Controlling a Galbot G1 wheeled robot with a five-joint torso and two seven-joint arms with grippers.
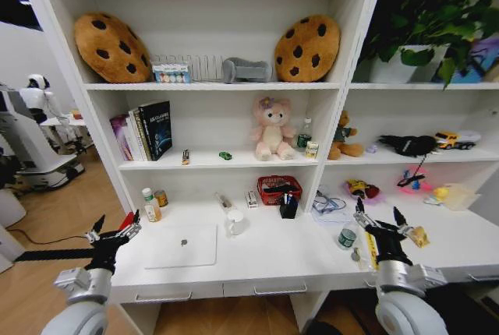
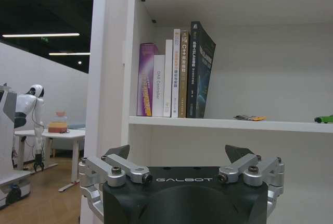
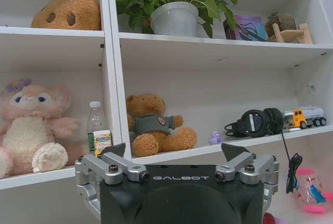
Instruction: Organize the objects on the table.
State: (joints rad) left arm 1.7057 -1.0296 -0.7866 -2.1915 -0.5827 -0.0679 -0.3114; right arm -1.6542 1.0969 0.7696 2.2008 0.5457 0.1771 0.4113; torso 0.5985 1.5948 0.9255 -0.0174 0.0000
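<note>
A silver laptop (image 1: 181, 245) lies closed on the left part of the white table (image 1: 273, 261). A white mug (image 1: 235, 222) stands to its right. Further right is a green-labelled can (image 1: 348, 236), with a yellow packet (image 1: 419, 235) beyond it. The tiny green toy car (image 1: 225, 156) (image 2: 323, 119) sits on the shelf above. My left gripper (image 1: 115, 234) (image 2: 178, 156) is open, raised off the table's left end. My right gripper (image 1: 380, 222) (image 3: 174, 153) is open, hovering between the can and the packet. Neither holds anything.
A red basket (image 1: 279, 188), a black pen holder (image 1: 288, 206) and small bottles (image 1: 150, 205) stand at the desk's back. Books (image 1: 146, 130) (image 2: 177, 73), plush bears (image 1: 272, 128) (image 3: 151, 125), headphones (image 1: 408, 145) (image 3: 257, 122) and a potted plant (image 3: 174, 5) fill the shelves. Another robot (image 1: 35, 125) stands at the left.
</note>
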